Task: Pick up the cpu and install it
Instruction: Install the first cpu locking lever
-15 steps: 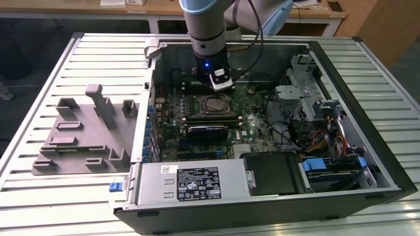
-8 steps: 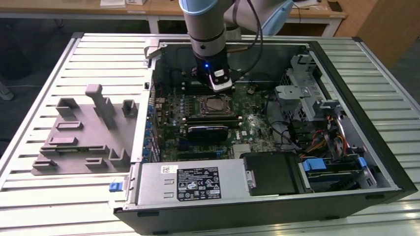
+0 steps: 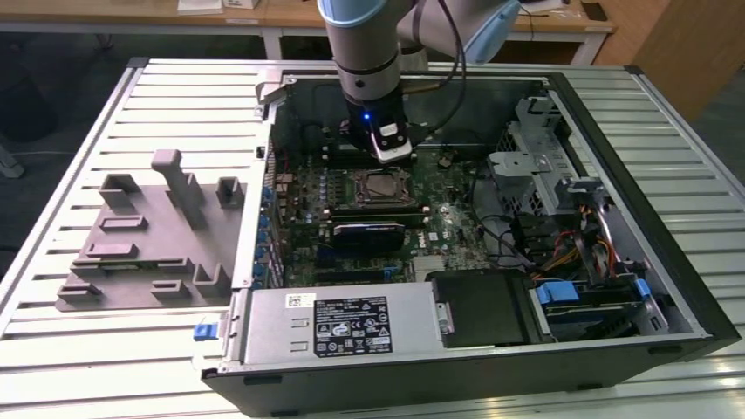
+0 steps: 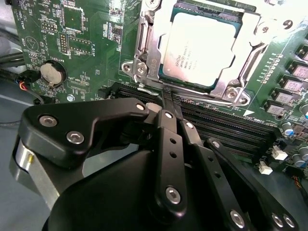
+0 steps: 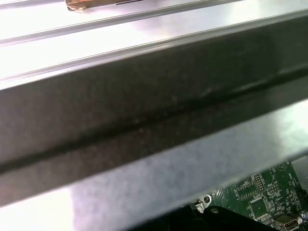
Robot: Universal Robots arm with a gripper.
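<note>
The cpu lay seated in the motherboard socket — its edges partly hidden under the metal frame — while the gripper, fingers pressed together and empty, hovered just beside it.

The cpu has a smooth, matt metal top. The gripper is smooth, faintly glossy black. The table is ribbed metal.

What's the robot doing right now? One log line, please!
chip: sitting in socket | gripper: shut, holding nothing, close to socket
</note>
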